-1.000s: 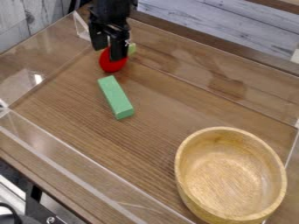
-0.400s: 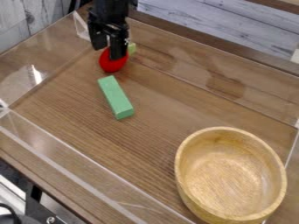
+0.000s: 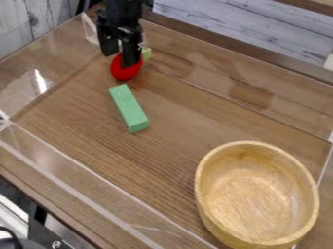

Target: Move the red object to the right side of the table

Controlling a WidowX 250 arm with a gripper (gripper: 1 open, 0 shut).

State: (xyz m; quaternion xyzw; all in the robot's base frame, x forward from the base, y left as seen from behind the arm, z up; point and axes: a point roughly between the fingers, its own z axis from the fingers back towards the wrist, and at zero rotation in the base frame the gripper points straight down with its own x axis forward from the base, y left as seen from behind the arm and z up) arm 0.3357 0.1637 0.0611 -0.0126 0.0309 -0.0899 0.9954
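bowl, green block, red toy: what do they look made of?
Bowl: pale wood, matte, visible grain. Green block: flat uniform colour, likely painted wood or foam, unclear. Red toy: smooth, bright, probably plastic, partly hidden under the gripper.

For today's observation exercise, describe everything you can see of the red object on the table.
The red object is a small, rounded, bright red toy like a strawberry, with a bit of green at its upper right. It looks smooth, perhaps plastic. It sits on the table near the far left corner, just beyond the green block and apart from it. The gripper, open and pointing down, covers its top; whether the fingers touch it cannot be told.
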